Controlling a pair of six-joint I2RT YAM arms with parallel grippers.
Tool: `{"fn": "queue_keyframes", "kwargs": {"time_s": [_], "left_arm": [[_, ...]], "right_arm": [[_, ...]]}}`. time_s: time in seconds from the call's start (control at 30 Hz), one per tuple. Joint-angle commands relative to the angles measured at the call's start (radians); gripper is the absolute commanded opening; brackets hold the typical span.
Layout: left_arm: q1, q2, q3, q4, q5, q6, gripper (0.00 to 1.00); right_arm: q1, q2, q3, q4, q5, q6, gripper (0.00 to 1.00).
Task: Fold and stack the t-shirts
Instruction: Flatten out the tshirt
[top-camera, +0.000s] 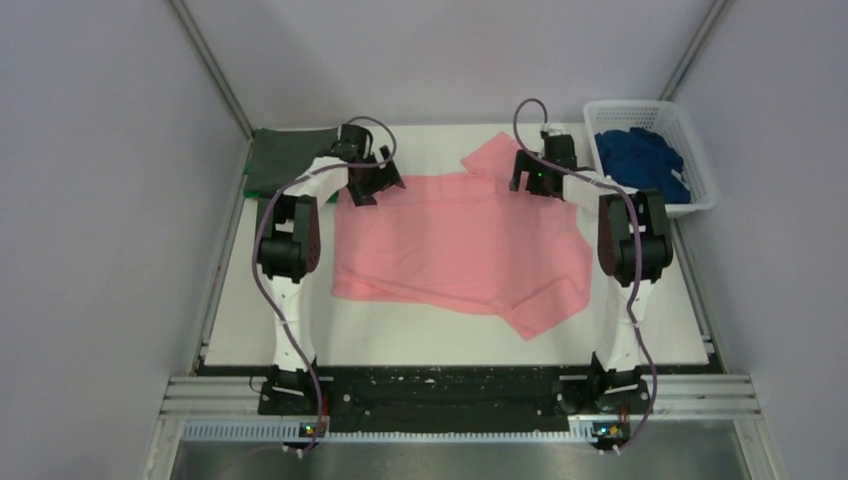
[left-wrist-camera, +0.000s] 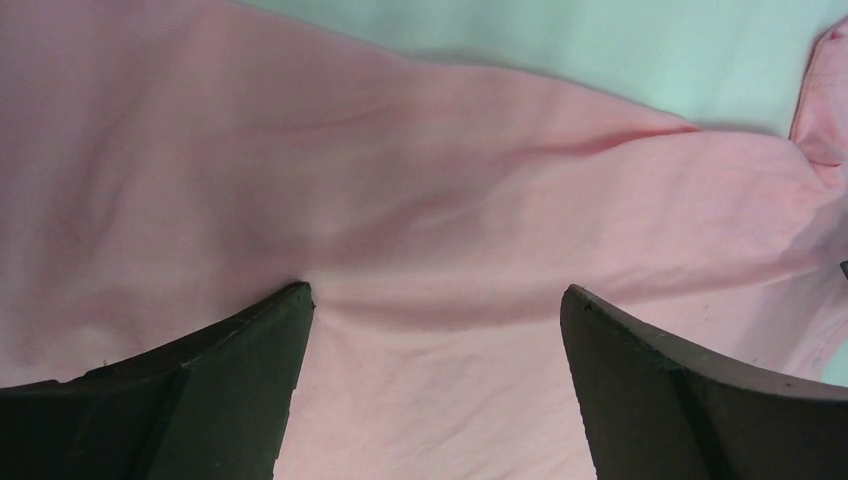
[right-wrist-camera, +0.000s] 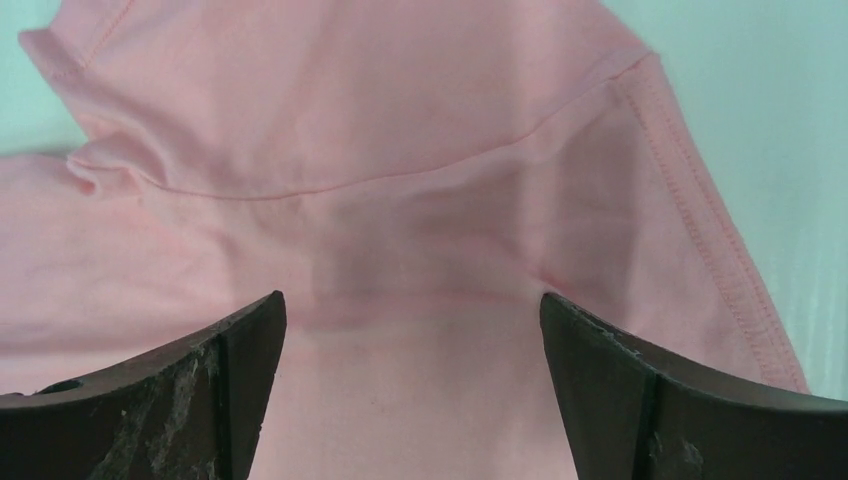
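Note:
The salmon-pink t-shirt (top-camera: 460, 240) lies spread on the white table, one sleeve pointing to the far edge and one to the near right. My left gripper (top-camera: 375, 187) is open, jaws wide, pressed down on the shirt's far left corner; the left wrist view shows pink cloth (left-wrist-camera: 430, 230) between its fingers. My right gripper (top-camera: 530, 183) is open on the shirt's far right part by the sleeve; the right wrist view shows the sleeve seam and hem (right-wrist-camera: 400, 200). A dark blue shirt (top-camera: 640, 160) lies in the basket. A folded green shirt (top-camera: 285, 158) lies at the far left. Grey and orange shirts are out of view.
A white lattice basket (top-camera: 700, 165) stands at the far right corner of the table. Grey walls close in left and right. The arm bases sit on a black rail (top-camera: 450, 385) at the near edge.

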Motion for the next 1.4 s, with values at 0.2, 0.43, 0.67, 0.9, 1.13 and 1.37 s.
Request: {"fn": "queue_keyframes", "kwargs": {"time_s": [0.2, 0.43, 0.67, 0.9, 1.13, 1.37], "left_arm": [[-0.007, 0.226, 0.373, -0.113, 0.02, 0.012, 0.99], [-0.03, 0.048, 0.319, -0.175, -0.016, 0.063, 0.99], [-0.059, -0.422, -0.245, -0.142, -0.227, 0.031, 0.99], [-0.062, -0.624, -0.585, -0.165, -0.356, -0.02, 0.98], [-0.062, -0.555, -0.597, -0.152, -0.371, -0.083, 0.86], [-0.063, -0.442, -0.527, -0.172, -0.441, -0.129, 0.71]], "right_arm": [[-0.061, 0.097, 0.199, -0.169, 0.058, -0.019, 0.97], [-0.047, -0.047, 0.215, -0.225, 0.036, -0.049, 0.97], [0.03, -0.443, -0.178, -0.233, 0.11, 0.04, 0.97], [0.116, -0.814, -0.655, -0.219, 0.099, 0.194, 0.93], [0.289, -0.997, -0.775, -0.359, 0.103, 0.287, 0.91], [0.367, -1.086, -0.803, -0.486, 0.146, 0.321, 0.89]]}}
